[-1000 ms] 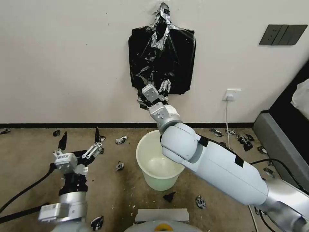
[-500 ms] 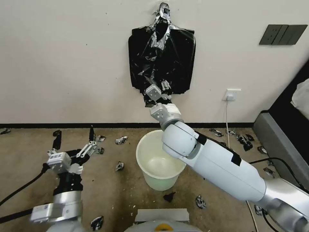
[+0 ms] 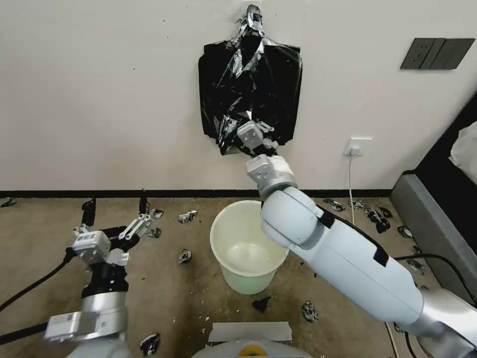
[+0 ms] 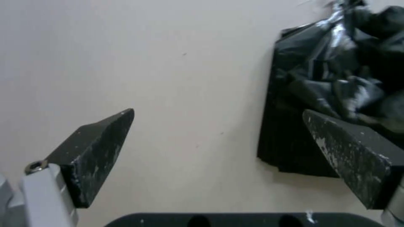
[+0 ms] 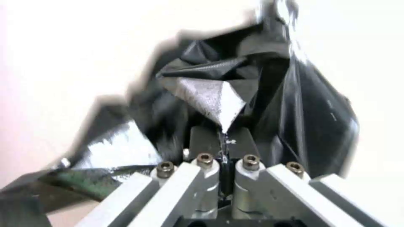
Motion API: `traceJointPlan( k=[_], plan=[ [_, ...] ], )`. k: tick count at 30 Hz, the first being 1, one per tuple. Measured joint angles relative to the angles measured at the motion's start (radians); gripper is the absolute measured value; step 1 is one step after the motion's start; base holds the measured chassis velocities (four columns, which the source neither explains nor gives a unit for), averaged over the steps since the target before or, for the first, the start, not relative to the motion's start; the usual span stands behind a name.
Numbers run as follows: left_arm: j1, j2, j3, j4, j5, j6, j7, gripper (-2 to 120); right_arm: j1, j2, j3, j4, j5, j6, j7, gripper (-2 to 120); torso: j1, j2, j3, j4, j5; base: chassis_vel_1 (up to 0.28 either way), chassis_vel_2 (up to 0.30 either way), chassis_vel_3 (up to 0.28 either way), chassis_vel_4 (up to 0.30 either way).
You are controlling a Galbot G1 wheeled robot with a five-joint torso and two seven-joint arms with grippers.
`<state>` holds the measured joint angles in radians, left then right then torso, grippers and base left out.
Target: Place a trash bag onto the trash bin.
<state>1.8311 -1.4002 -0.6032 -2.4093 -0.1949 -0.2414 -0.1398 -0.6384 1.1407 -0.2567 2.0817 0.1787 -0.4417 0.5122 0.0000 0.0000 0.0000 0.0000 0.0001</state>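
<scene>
One bin [image 3: 247, 248] on the floor, one stack of black bags [image 3: 250, 94] taped on the wall, two grippers, two wall sockets [image 3: 358, 146], and over a dozen black scraps [image 3: 185, 256] (lost count, some tiny).

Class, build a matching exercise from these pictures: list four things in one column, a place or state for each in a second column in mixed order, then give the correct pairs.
Things
1. trash bin
2. trash bag
3. left gripper
4. stack of bags

Places or states
A. taped to the wall
B. open, above the floor left of the bin
C. pinched by the shut right gripper
D. standing on the floor, unlined

Pairs: 1-D, 2-C, 3-B, 4-A
</scene>
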Motion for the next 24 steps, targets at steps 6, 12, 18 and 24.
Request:
traceJointPlan(
  k=[6,12,18,24],
  plan=[
    [-0.043,0.146,-0.015,-0.043,-0.072,0.072,-0.018,100,-0.065,-0.043,0.05,0.029,0.045,0.206,-0.097,0,0.0,0.0,0.0,-0.0002,0.0,0.0,0.0,0.0,0.0],
    [-0.113,0.352,-0.108,-0.071,-0.299,0.171,-0.078,100,-0.004,-0.028,-0.002,-0.038,0.079,0.289,-0.154,0,0.0,0.0,0.0,0.0011,-0.0002,0.0,0.0,0.0,0.0],
    [-0.28,0.602,-0.099,-0.047,-0.476,0.25,-0.114,100,0.009,-0.013,-0.01,-0.07,0.074,0.29,-0.141,0,0.0,0.0,0.0,-0.0004,-0.0002,0.0,0.0,0.0,0.0],
    [-0.551,0.837,0.015,0.067,-0.619,0.27,-0.122,100,-0.003,-0.016,0.015,-0.073,0.077,0.287,-0.125,0,0.0,0.0,0.0,-0.0001,-0.0002,0.0,0.0,0.0,0.0]
  ],
)
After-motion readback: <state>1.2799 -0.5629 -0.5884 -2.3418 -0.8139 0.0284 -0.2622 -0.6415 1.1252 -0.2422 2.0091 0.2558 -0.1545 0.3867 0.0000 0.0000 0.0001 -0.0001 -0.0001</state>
